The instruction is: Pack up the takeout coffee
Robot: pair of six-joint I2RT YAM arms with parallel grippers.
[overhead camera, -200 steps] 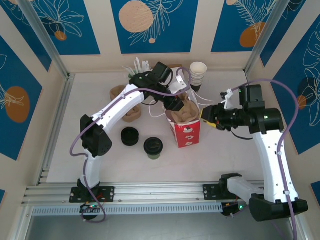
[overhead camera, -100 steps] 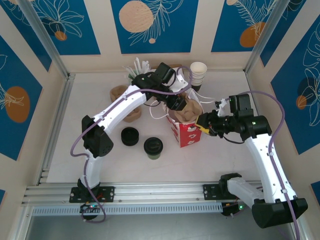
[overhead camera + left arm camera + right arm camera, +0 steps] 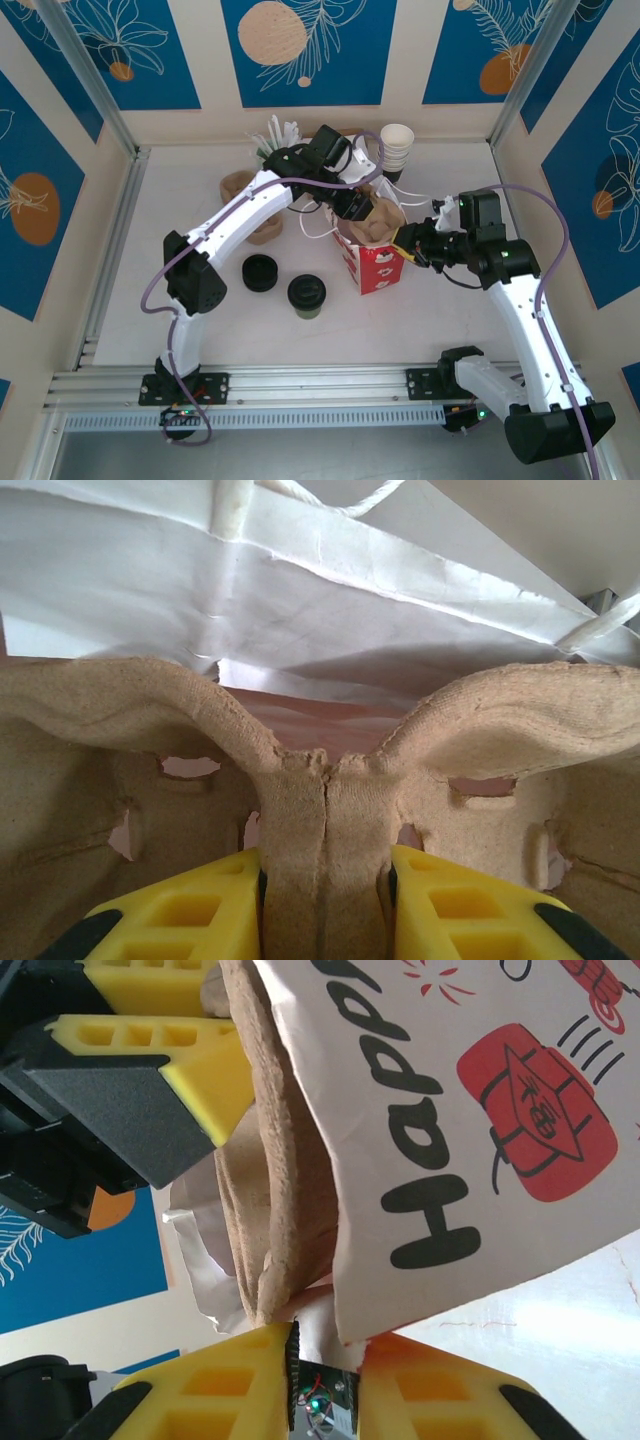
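Observation:
The takeout coffee (image 3: 307,295), a dark cup with a black lid, stands on the table left of the bag, away from both grippers. A red-and-white paper bag (image 3: 378,268) stands mid-table with a brown pulp cup carrier (image 3: 372,225) in its mouth. My left gripper (image 3: 352,207) reaches into the bag from behind. In the left wrist view this gripper (image 3: 325,905) is shut on the carrier's central ridge (image 3: 325,810). My right gripper (image 3: 405,247) is at the bag's right rim. In the right wrist view it (image 3: 325,1360) is closing on the bag's edge (image 3: 330,1325) beside the carrier (image 3: 270,1190).
A short black stack of lids (image 3: 260,272) sits left of the coffee. Lidless white cups (image 3: 397,148) stand stacked at the back, straws or sticks (image 3: 275,135) at the back left, more pulp carriers (image 3: 245,195) to the left. The bag's string handles (image 3: 315,222) hang loose.
My right gripper has moved down at the bag's right rim. The left gripper and carrier have barely shifted.

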